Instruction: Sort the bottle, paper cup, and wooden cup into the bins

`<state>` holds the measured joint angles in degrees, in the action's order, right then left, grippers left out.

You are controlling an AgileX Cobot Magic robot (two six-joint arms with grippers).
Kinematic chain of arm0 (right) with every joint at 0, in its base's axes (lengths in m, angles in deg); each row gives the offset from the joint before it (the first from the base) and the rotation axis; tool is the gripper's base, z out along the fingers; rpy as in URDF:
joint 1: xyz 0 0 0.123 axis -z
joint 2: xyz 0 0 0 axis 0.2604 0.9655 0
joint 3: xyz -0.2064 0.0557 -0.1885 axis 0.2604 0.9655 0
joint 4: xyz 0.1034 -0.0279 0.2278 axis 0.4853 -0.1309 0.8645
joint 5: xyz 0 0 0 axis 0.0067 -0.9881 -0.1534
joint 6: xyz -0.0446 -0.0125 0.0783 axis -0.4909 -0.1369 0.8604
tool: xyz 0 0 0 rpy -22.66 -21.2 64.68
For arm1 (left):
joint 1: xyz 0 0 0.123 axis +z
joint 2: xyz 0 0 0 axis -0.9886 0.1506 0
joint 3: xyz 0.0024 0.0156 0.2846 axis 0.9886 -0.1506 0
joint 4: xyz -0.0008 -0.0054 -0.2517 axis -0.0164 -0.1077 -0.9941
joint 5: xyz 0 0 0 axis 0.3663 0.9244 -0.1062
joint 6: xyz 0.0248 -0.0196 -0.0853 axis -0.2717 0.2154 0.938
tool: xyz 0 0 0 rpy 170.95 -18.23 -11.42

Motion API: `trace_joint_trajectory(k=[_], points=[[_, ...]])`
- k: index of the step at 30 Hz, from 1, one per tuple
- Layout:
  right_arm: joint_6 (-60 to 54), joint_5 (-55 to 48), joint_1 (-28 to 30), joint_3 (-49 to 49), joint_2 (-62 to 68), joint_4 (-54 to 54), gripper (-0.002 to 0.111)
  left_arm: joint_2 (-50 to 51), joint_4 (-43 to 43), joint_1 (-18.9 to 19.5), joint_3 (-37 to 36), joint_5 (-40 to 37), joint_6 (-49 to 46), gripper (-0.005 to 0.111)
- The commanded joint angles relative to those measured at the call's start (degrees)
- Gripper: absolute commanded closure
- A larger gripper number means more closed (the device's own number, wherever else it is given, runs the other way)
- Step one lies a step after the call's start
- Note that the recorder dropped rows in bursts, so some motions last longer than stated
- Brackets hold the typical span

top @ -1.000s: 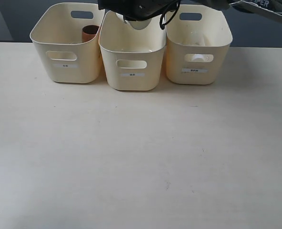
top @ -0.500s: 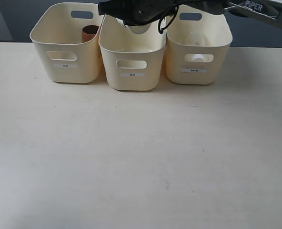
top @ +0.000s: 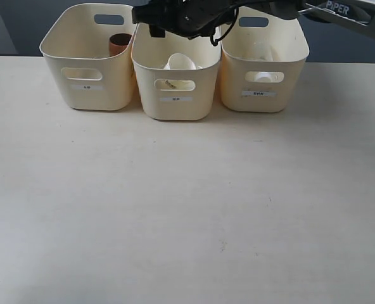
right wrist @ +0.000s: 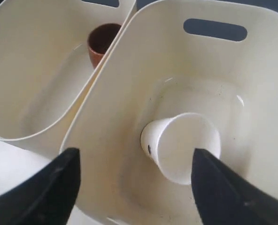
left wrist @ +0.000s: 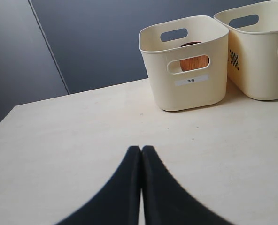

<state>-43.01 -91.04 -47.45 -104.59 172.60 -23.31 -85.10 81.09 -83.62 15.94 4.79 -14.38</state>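
My right gripper (right wrist: pixel 134 187) hung with fingers apart directly above the paper cup (right wrist: pixel 181 146), which lay tipped in the middle bin (top: pixel 176 95); my left gripper (left wrist: pixel 141 154), fingers together, sat farther off.

Right arm (top: pixel 339 11) reaches in from the upper right of the exterior view, extended across the middle; right gripper (right wrist: pixel 134 187) hangs with fingers (right wrist: pixel 59 183) spread wide, nothing between them. Left gripper (left wrist: pixel 141 154): fingers pressed together, tips touching, empty, held low.
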Motion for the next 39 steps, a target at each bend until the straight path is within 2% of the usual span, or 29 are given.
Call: trace_joint_trajectory(k=[1,8,12,21,25,28,39], points=[[-0.2,-3.0,0.4,0.2,0.0,-2.2,0.044,-0.3,0.0,-0.2,-0.1,0.3,0.1,0.107],[-0.2,-4.8,0.4,0.2,-1.6,-2.4,0.044,-0.3,0.0,-0.2,-0.1,0.3,0.1,0.107],[1.4,-7.7,0.4,0.2,-4.1,-7.1,0.046,-0.3,0.0,-0.2,-0.1,0.3,0.1,0.107],[10.1,-25.4,0.4,0.2,-11.3,-24.8,0.047,-0.3,0.0,-0.2,-0.1,0.3,0.1,0.107],[11.9,-33.7,0.4,0.2,-13.6,-29.1,0.047,-0.3,0.0,-0.2,-0.1,0.3,0.1,0.107],[12.2,-37.4,0.4,0.2,-15.4,-30.2,0.047,-0.3,0.0,-0.2,-0.1,0.3,0.1,0.107],[11.7,-37.4,0.4,3.2,-24.8,-28.2,0.047,-0.3,0.0,-0.2,-0.1,0.3,0.1,0.107]])
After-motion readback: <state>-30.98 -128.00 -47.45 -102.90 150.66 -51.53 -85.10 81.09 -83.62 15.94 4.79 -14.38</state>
